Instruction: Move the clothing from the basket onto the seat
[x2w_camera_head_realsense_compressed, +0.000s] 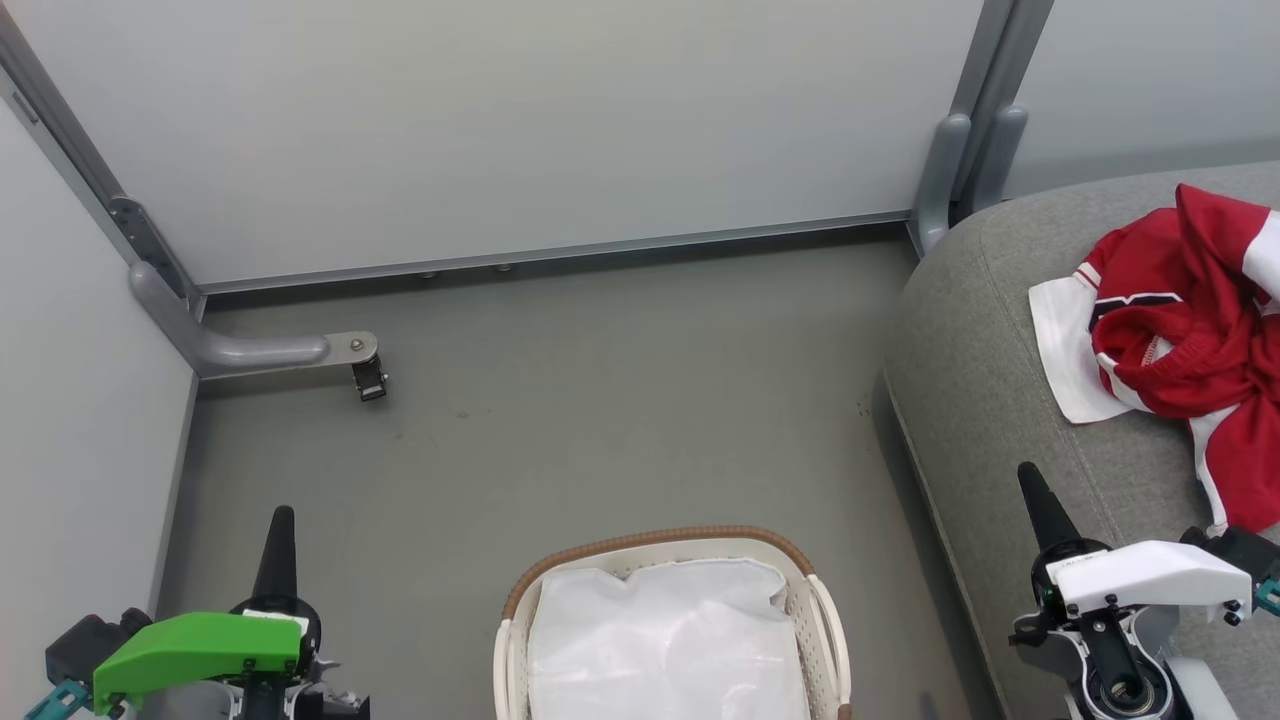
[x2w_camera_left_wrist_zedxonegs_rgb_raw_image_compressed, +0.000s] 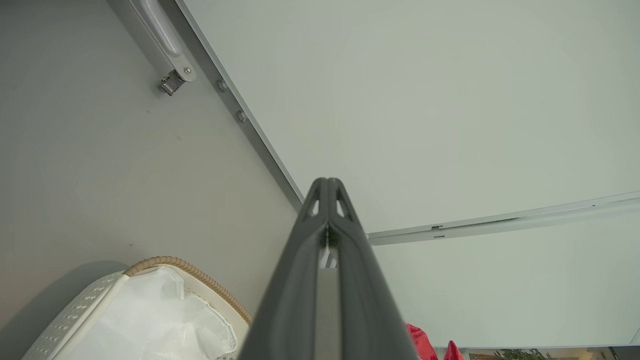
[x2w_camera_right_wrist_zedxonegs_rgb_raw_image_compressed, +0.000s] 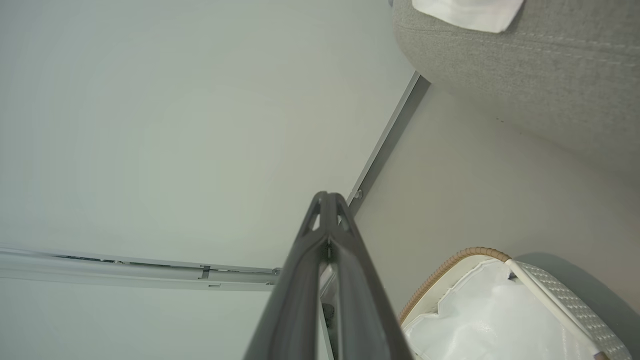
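Red clothing (x2w_camera_head_realsense_compressed: 1190, 330) on seat (x2w_camera_head_realsense_compressed: 1000, 400), beyond right pincer (x2w_camera_head_realsense_compressed: 1030, 482)

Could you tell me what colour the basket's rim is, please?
Brown with a woven look: the rim tops the white basket, clearest in the head view.

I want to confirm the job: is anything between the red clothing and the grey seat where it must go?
Nothing visible. The red and white sports garments lie directly on the rounded grey fabric seat; the white perforated plastic basket holds a white liner.
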